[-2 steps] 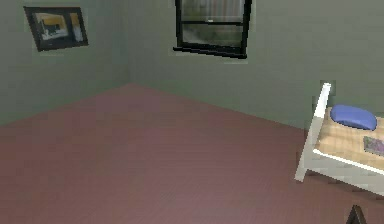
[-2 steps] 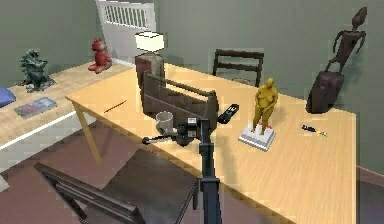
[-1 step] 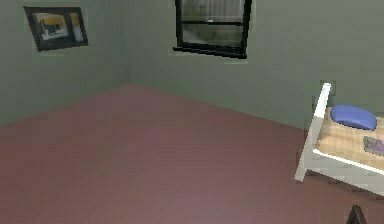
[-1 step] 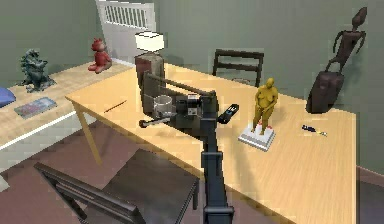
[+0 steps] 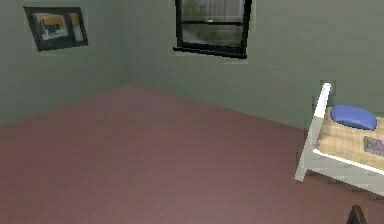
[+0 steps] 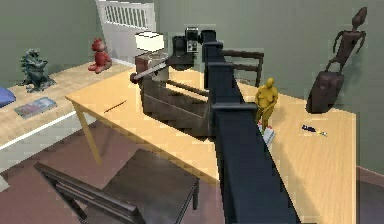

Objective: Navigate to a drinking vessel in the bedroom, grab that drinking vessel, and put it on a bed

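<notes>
We are reaching the pincer just past the box on the surface, unable to tell whether it is gripping anything, with the bed drop-off judged remaining.

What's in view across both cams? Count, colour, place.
picture: 1, dark-framed, wall, forward view's left
window: 1, black-framed, far wall
bed: 1, white frame, forward view's right
pillow: 1, blue, on bed
table: 1, light wood, arm side view's middle
box: 1, dark, on table
figurine: 1, yellow, on table by arm
statue: 1, dark brown, table's far right
red figure: 1, red, on bed
green statue: 1, grey-green, on bed
chairs: 2, dark, before and behind table
arm: 1, dark, over table
gripper: 1, dark, near box; cannot tell whether it holds anything
</notes>
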Controlling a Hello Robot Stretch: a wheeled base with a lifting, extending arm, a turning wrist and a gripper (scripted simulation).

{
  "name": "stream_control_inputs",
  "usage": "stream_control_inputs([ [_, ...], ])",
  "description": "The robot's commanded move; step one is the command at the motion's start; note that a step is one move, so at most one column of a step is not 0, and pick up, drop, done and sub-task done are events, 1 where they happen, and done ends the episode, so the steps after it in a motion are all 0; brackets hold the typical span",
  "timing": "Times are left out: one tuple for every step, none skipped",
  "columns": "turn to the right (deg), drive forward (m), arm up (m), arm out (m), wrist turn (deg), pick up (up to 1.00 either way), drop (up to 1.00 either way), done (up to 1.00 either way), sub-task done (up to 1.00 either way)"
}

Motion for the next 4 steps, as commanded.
stream_control_inputs([
  [0.0,0.0,0.0,0.0,-45.0,0.0,0.0,0.0,0.0],
  [0.0,0.0,0.0,0.0,-36.0,0.0,0.0,0.0,0.0],
  [0.0,0.0,0.0,-0.48,0.0,0.0,0.0,0.0,0.0],
  [-45.0,0.0,0.0,0.0,0.0,0.0,0.0,0.0,0.0],
])
